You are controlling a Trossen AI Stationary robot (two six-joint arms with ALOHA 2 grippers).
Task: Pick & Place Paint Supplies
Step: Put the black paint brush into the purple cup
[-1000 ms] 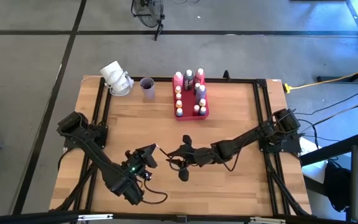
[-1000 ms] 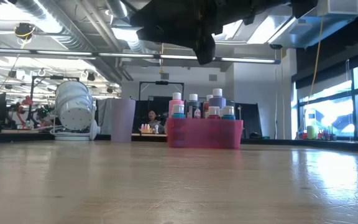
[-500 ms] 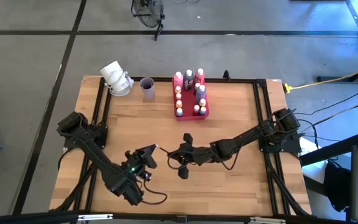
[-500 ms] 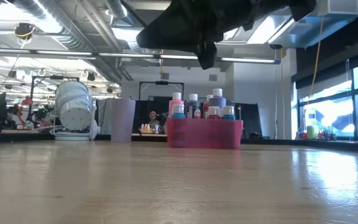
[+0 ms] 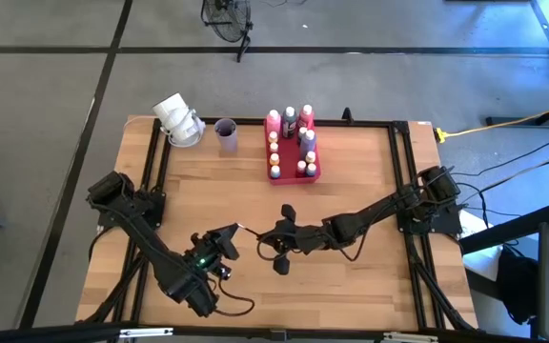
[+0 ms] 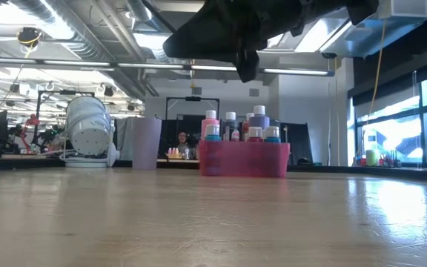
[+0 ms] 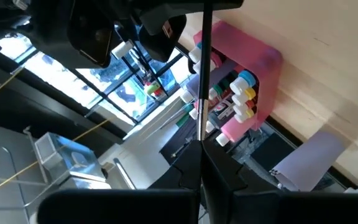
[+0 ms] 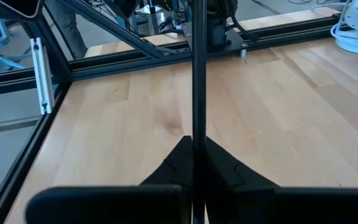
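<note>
A thin dark paintbrush (image 5: 252, 232) hangs above the middle of the table, spanning the gap between my two grippers. My left gripper (image 5: 233, 233) is shut on one end of it. My right gripper (image 5: 267, 239), reaching in from the table's right, is shut on the other end. The brush shows as a straight dark rod in the left wrist view (image 7: 202, 74) and in the right wrist view (image 8: 195, 74). Several light-capped paint bottles (image 5: 305, 138) stand upright in the pink-red tray (image 5: 292, 177) at the far middle of the table. My left gripper pinches the paintbrush's shaft (image 7: 201, 144) between its two fingers. The brush runs straight out ahead along the fingers, toward the right gripper, and is lifted clear of the table. My right gripper pinches the shaft's other end (image 8: 194, 140) between its two fingers. The brush leaves them lengthwise toward the left arm, roughly level above the wood.
A lilac cup (image 5: 226, 135) stands left of the tray, and a white domed object (image 5: 179, 121) lies at the far left corner. Black rails (image 5: 400, 171) frame the table. Bare wood (image 5: 332, 286) lies in front of the grippers.
My right gripper has shut on the paintbrush, its fingers drawing in slightly in the high view. Its dark outline has shifted a little in the low view. The left gripper and the brush have kept their place.
</note>
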